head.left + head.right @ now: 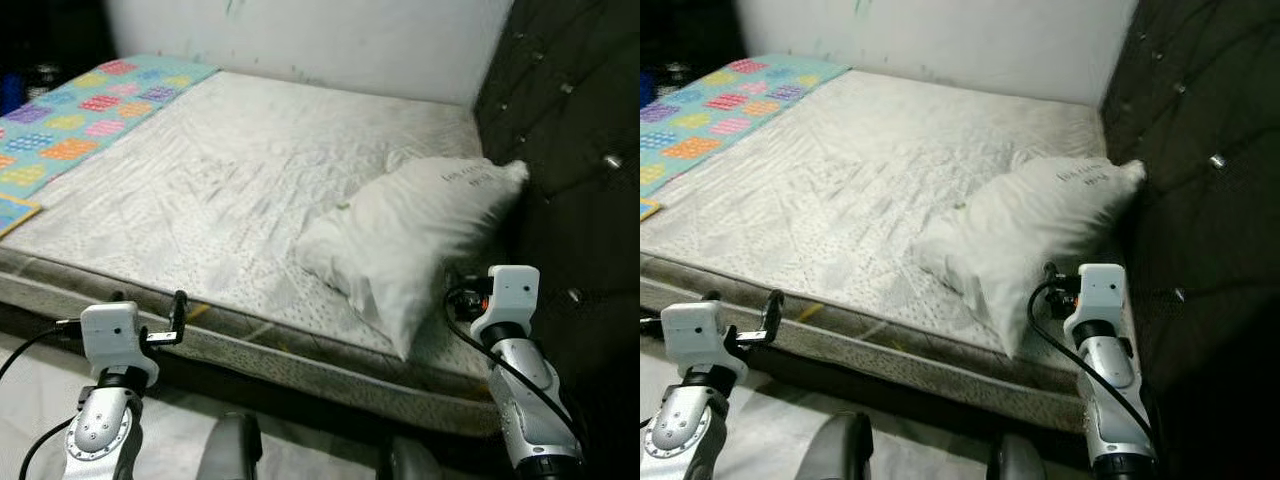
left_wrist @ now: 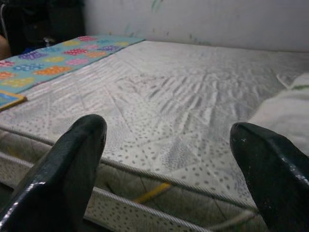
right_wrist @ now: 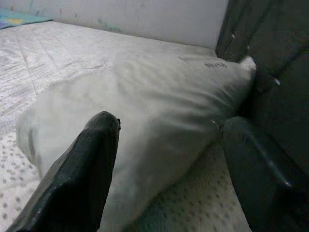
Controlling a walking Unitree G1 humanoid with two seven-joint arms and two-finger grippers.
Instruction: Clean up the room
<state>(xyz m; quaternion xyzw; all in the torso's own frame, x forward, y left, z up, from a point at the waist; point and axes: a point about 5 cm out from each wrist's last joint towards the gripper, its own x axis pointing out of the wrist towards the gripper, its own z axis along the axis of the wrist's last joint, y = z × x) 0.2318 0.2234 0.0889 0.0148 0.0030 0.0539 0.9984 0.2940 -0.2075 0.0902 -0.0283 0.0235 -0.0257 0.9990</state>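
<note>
While both grippers hover at the bed's near edge, the left gripper point(image 2: 166, 159) holds its fingers point(image 2: 72, 166) wide over bare mattress point(image 1: 230, 190), and the right gripper point(image 3: 166, 159) spreads its fingers wide just before the white pillow point(image 1: 410, 235) lying by the dark headboard point(image 1: 570, 150). Farther off, a patterned blanket point(image 1: 75, 125) covers the far-left corner.

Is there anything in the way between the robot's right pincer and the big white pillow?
No, nothing visible. The right pincer is open and points straight at the pillow lying on the mattress beside the dark headboard. Only bare mattress lies between its fingers and the pillow.
</note>
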